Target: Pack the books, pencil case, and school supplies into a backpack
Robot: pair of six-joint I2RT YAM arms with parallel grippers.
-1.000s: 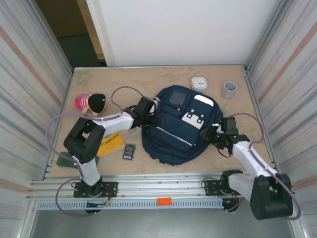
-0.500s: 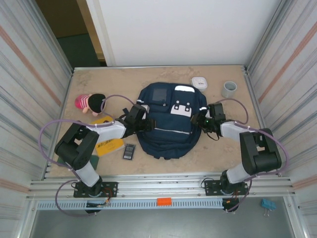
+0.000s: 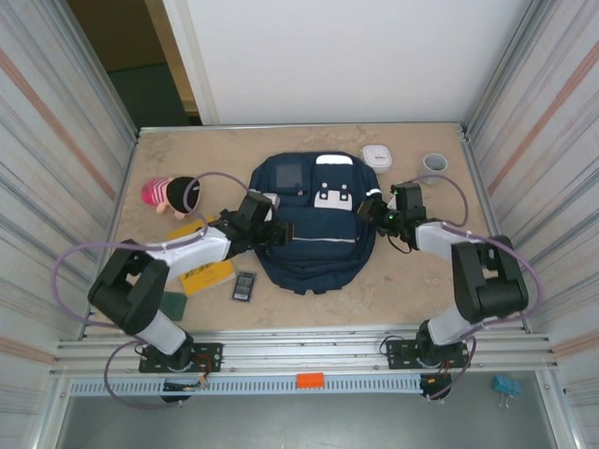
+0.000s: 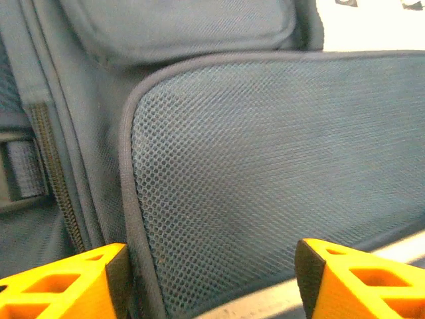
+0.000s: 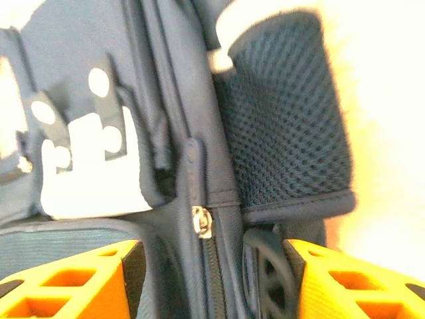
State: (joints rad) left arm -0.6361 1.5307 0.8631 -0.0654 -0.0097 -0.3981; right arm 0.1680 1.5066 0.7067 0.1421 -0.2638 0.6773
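1. Your left gripper has its orange jaws spread wide with nothing pinched. A mesh front pocket lies across the gap in front of them.
2. Your right gripper also stands wide. A zipper pull sits between its jaws, and a white patch lies towards the left of that frame.
3. In the top view the backpack lies flat at the centre, with one gripper at each of its flanks.
4. At the lower left of that view, the yellow book lies beside the dark green book. The black rectangle sits near the bag's lower left edge.
5. A plush doll lies at the left. A white round device and a grey cup stand at the upper right.
6. The tabletop is mottled beige. Corrugated metal walls close both sides, and a white panel stands behind. There is a dark doorway at the upper left, and a rail runs along the bottom.
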